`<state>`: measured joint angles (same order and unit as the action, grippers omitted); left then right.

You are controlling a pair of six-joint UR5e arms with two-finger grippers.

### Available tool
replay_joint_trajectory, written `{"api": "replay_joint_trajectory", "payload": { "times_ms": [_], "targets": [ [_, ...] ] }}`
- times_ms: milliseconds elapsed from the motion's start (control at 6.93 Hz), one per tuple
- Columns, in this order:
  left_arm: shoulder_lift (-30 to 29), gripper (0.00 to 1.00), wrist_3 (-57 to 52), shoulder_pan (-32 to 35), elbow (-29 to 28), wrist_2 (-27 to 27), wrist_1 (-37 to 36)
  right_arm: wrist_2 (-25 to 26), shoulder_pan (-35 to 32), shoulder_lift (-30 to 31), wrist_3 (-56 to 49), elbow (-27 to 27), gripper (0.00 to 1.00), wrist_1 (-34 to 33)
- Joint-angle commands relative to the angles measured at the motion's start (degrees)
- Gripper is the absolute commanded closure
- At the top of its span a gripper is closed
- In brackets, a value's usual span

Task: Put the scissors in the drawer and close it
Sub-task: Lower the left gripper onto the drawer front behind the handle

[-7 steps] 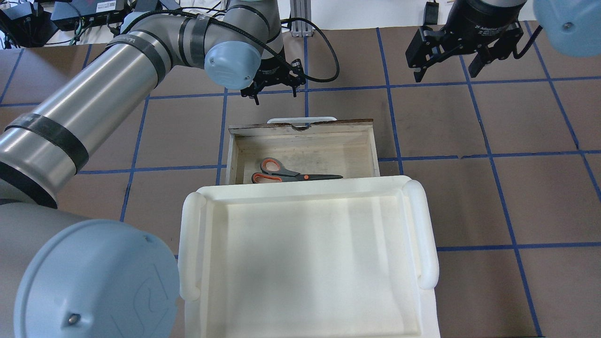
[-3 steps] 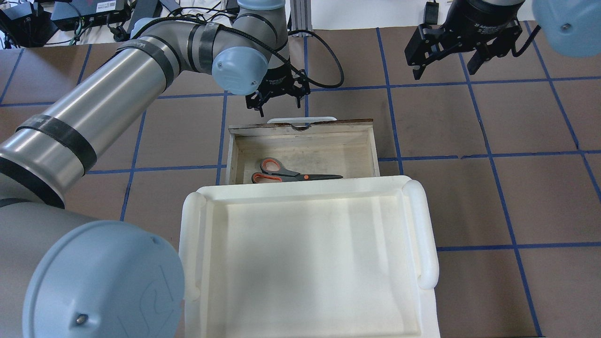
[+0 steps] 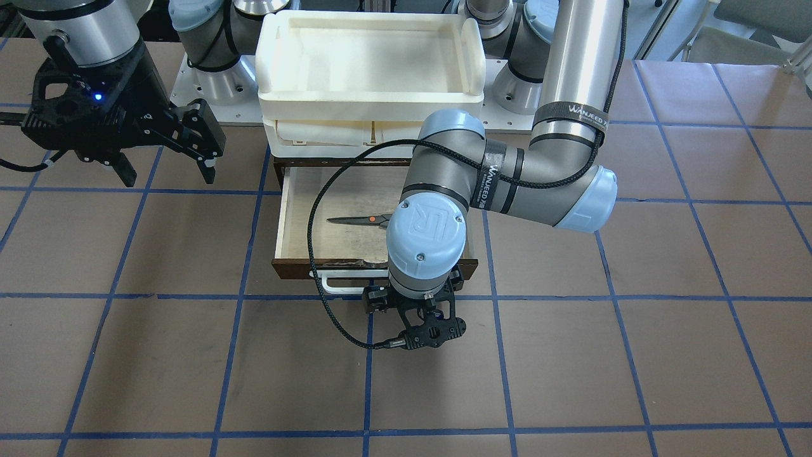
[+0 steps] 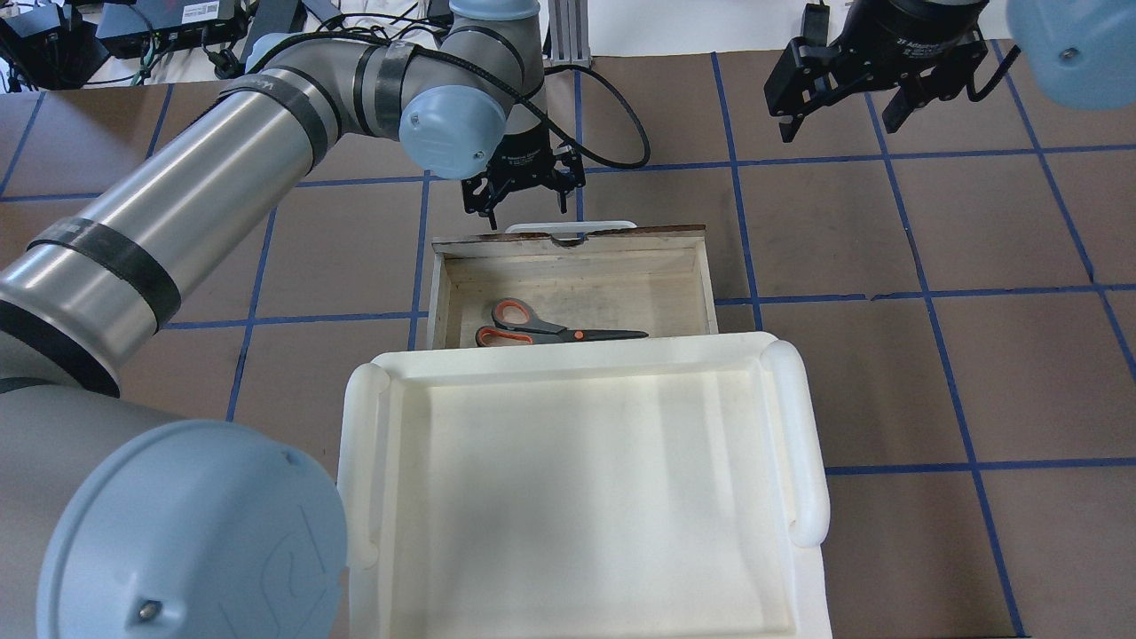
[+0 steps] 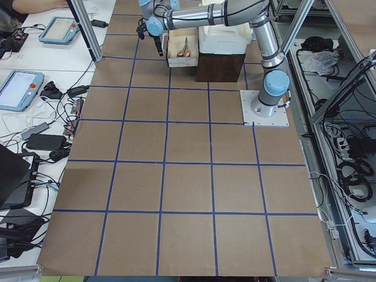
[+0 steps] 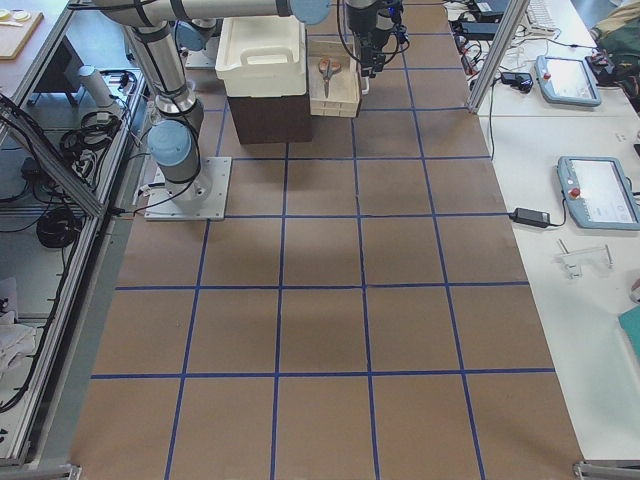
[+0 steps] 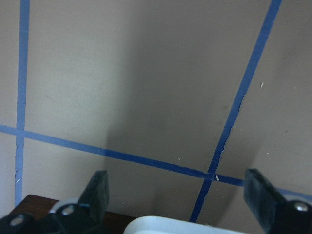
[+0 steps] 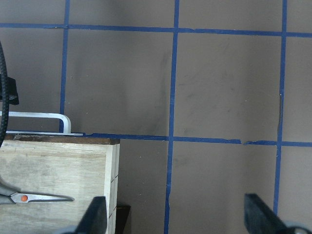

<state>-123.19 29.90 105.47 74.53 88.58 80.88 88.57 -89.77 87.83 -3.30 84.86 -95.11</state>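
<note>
Left gripper (image 4: 525, 200): fingers spread wide, holding nothing. It hangs just past the drawer (image 4: 710, 275) front, above the white bar handle (image 4: 572, 226), a little toward your left of the drawer's middle. The wrist view shows no contact with the handle.

Right gripper (image 4: 841, 120): also open and empty, raised, well apart on the far right.

Scissors (image 4: 550, 330): lying flat inside the pulled-out drawer, close to the cream tray (image 4: 803, 444), handles toward the left wall. That step looks done; only the closing remains.

Handling: the front is likely stiff wood and will take a flat push. The bar is thin and smooth, so fingers may slide off it. An off-centre push may rack the drawer; aim for the middle.

Room: bare table beyond the front. Watch the black cable (image 3: 314, 209) looping over the drawer; it could snag.
</note>
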Motion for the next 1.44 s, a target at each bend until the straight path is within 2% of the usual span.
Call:
{"api": "replay_joint_trajectory", "payload": {
  "times_ms": [0, 722, 1299],
  "targets": [
    [0.05, 0.00, 0.07, 0.00, 0.01, -1.31, 1.38, -0.06, 0.21, 0.06, -0.48, 0.04, 0.00, -0.51],
    [0.58, 0.00, -0.02, 0.09, 0.01, -1.66, 5.34, -0.24, -0.06, -0.11, 0.13, 0.13, 0.00, -0.96],
    [1.81, 0.00, 0.07, 0.09, 0.27, -2.97, 11.57, 0.55, 0.21, -0.20, -0.66, 0.22, 0.00, -0.96]
  ]
}}
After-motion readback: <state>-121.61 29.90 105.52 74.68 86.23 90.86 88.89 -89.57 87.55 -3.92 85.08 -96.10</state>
